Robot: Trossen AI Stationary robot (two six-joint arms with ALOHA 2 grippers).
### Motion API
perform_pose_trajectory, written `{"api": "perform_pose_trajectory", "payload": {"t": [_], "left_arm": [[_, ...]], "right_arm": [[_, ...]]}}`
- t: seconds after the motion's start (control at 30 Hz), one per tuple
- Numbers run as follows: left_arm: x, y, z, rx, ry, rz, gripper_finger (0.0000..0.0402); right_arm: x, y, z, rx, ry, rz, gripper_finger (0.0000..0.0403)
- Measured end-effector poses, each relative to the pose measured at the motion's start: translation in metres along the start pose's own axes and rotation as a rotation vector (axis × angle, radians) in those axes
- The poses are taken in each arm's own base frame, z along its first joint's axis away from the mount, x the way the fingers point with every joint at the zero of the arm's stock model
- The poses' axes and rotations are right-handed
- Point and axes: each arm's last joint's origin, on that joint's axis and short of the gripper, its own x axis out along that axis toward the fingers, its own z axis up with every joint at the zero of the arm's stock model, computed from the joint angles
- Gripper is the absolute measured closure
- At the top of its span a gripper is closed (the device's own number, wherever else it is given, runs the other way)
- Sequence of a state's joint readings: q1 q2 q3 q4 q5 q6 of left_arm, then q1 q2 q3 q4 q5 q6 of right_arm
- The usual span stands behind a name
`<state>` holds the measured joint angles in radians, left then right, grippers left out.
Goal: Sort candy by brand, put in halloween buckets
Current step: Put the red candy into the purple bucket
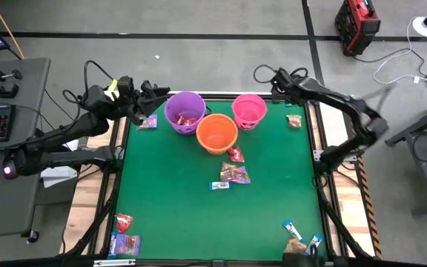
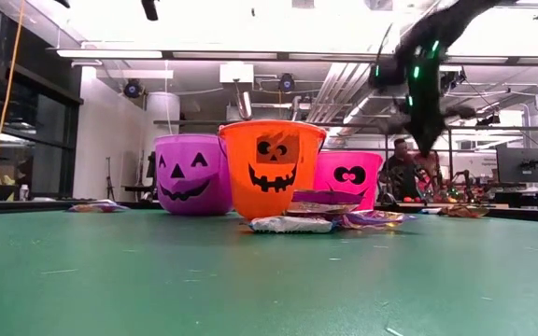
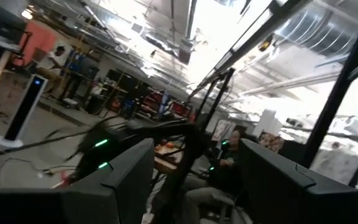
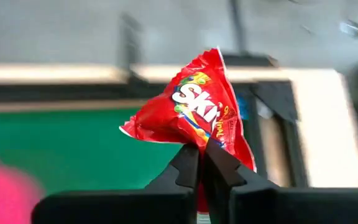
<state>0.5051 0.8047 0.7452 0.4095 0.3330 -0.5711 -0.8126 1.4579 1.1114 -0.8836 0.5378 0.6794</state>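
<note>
The right hand [image 4: 201, 163] is pinching a red Skittles packet [image 4: 194, 109] by its lower edge, jaws closed tight on the wrapper, high above the far right corner of the worktop [image 1: 169, 200] near the pink bucket [image 1: 248, 110]. The purple bucket [image 1: 184, 111] is already holding red wrappers, so that looks like the right home — carrying the packet across over the pink bucket's rim and releasing only once it is hanging squarely above the purple opening would serve best. The packet is dangling loosely, so a slow swing would keep it from flapping free. The left hand [image 1: 148, 96] is waiting partly open beside the purple bucket — a possible obstacle. The orange bucket [image 1: 216, 133] stands in front; more candy [image 1: 233, 174] is lying mid-worktop.
</note>
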Motion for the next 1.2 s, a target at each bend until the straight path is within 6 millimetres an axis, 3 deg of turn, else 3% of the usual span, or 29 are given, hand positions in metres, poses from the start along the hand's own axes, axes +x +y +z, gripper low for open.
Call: {"api": "perform_pose_trajectory", "payload": {"t": [0.17,0.3,0.4,0.53,0.77,0.97,1.2], "left_arm": [[-0.001,0.004,-0.002,0.054,0.033,0.032,0.0179],[-0.002,0.009,-0.009,0.066,0.103,0.068,0.0179],[-0.002,0.01,-0.013,0.046,0.166,0.045,0.0179],[-0.002,0.008,-0.014,0.041,0.191,-0.002,0.0179],[-0.002,0.009,-0.014,0.044,0.182,0.007,0.0179],[-0.002,0.009,-0.014,0.034,0.182,0.008,0.0179],[-0.002,0.007,-0.013,-0.074,0.169,0.011,0.0179]], "right_arm": [[-0.072,0.015,-0.001,0.147,-0.203,0.465,0.0401],[-0.12,0.05,-0.008,0.18,-0.37,0.849,0.0402],[-0.139,0.08,-0.022,0.19,-0.419,1.025,0.0402],[-0.138,0.121,-0.046,0.226,-0.371,1.136,0.0403],[-0.112,0.185,-0.079,0.28,-0.273,1.279,0.0403],[-0.12,0.23,-0.065,0.157,-0.272,1.343,0.0403],[-0.121,0.259,-0.042,-0.129,-0.258,1.128,0.0402]]}}
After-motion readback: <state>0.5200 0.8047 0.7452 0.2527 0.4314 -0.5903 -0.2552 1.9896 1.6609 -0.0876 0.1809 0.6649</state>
